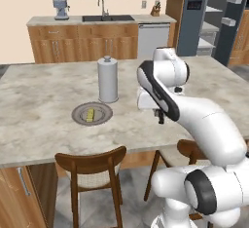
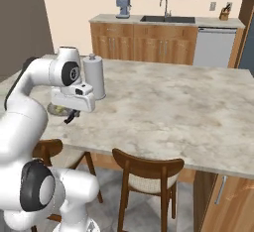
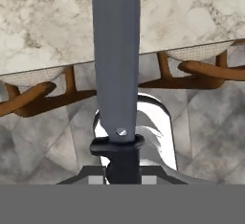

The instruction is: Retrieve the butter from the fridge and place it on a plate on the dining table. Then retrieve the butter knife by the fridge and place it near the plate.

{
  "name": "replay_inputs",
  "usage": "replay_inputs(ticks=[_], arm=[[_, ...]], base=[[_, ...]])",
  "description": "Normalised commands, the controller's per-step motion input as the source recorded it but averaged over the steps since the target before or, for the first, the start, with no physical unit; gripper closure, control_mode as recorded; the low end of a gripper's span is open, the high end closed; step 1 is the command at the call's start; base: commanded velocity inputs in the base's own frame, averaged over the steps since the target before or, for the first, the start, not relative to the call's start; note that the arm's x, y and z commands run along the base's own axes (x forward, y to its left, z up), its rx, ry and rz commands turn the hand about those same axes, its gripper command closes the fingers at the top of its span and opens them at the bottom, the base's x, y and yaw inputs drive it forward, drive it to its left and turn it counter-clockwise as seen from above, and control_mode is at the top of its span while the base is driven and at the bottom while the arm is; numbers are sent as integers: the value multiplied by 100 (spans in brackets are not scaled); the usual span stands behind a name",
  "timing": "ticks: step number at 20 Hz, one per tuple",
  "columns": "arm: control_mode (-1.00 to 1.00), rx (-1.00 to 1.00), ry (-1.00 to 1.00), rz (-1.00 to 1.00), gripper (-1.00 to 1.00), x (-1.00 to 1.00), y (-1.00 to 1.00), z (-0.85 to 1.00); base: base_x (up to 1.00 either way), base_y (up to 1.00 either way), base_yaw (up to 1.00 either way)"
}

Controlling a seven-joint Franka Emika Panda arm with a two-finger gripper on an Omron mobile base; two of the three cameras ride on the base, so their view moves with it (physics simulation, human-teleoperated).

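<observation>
The butter knife (image 3: 116, 60) is seen clamped by its black handle in the pincer (image 3: 123, 173), blade running up the hand view across the edge of the bench (image 3: 43, 22). From the left base view the pincer (image 1: 160, 116) is held over the near edge of the bench (image 1: 44, 105), right of the plate (image 1: 77, 115). The butter (image 1: 90, 114) is lain on the plate, just in front of the paper-towel roll (image 1: 108, 79). The fridge (image 1: 193, 32) is stood open at the far right.
</observation>
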Motion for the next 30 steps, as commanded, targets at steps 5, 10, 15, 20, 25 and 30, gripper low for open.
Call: replay_inputs(ticks=[5,10,15,20,25,30], arm=[[-100,0,0,-18,100,100,50,-20],[-100,0,-2,-7,100,100,22,-49],[-100,-6,-15,-1,100,94,0,-59],[-100,-8,-4,-5,100,99,3,-57],[-100,0,-2,-8,100,78,20,-53],[-100,0,0,-7,100,56,7,-46]], base=[[0,0,0],[0,0,0],[0,0,0],[0,0,0],[0,0,0],[0,0,0]])
